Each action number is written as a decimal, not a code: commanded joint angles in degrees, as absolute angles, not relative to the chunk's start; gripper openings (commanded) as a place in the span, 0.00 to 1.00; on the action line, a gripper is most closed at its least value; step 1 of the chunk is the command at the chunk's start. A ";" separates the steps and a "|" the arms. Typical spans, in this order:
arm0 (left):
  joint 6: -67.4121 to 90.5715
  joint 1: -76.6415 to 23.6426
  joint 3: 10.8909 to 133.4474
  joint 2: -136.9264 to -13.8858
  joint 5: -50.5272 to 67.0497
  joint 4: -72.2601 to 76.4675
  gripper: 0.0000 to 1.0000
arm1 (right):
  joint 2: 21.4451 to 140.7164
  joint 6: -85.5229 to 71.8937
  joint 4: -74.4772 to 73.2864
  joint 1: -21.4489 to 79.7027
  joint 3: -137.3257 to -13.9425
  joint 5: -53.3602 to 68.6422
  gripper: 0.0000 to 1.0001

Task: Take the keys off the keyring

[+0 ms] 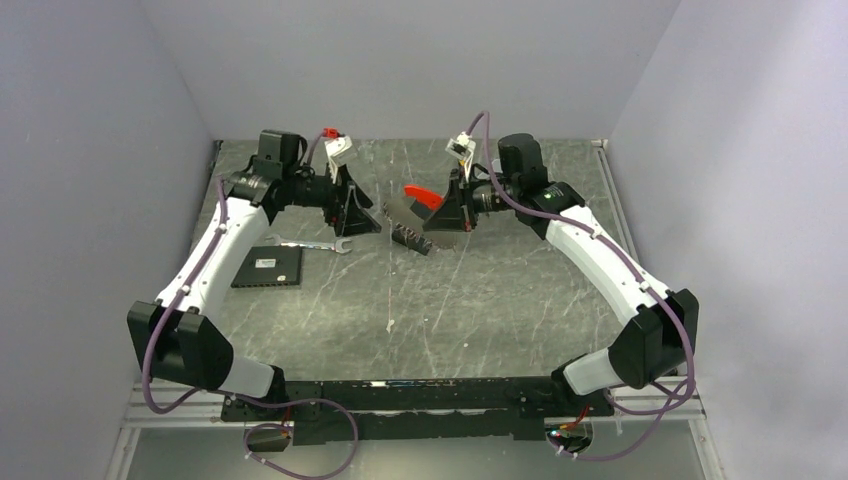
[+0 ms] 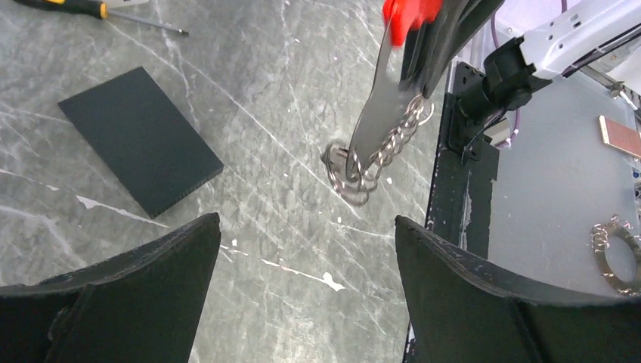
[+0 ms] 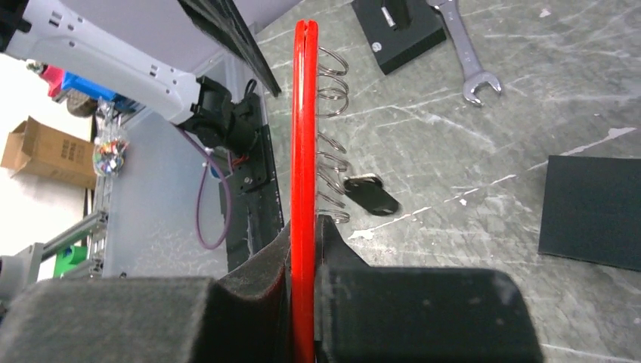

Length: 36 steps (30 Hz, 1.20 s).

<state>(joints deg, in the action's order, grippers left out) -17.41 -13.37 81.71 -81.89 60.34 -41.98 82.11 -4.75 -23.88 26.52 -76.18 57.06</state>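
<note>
My right gripper (image 1: 443, 216) is shut on the red part of the keyring (image 1: 422, 196) and holds it above the table. In the right wrist view the red strap (image 3: 304, 128) stands edge-on between my fingers (image 3: 336, 249), with coiled metal rings (image 3: 332, 113) beside it. A black-headed key (image 3: 370, 195) hangs from them. In the left wrist view the keyring (image 2: 380, 113) hangs with a chain of rings (image 2: 397, 136) down to its low end (image 2: 346, 168). The silvery key is not clear there. My left gripper (image 1: 362, 216) is open and empty, just left of the keyring.
A silver wrench (image 1: 312, 244) and a black pad (image 1: 268, 267) lie on the table under the left arm. The wrench (image 3: 465, 53) and the pad (image 3: 593, 208) also show in the right wrist view. A yellow-and-black screwdriver (image 2: 83, 7) lies at the back right. The table's front rail (image 2: 457, 151) is near.
</note>
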 commanded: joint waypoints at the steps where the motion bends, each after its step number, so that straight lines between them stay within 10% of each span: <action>1: -12.08 -13.36 75.23 -80.34 63.44 -32.02 0.89 | 79.64 -11.13 -17.32 25.71 -77.80 54.11 0.00; 13: -4.49 -13.36 62.30 -82.26 70.79 -5.62 0.78 | 80.69 -18.72 -11.33 25.55 -77.17 50.49 0.00; 22: 21.98 -13.55 49.83 -85.40 72.69 44.16 0.81 | 82.54 -23.03 -7.55 25.58 -77.61 51.28 0.00; 36: 23.41 -15.09 50.22 -86.21 66.78 45.76 0.78 | 83.32 -25.78 -5.22 25.66 -77.11 49.75 0.00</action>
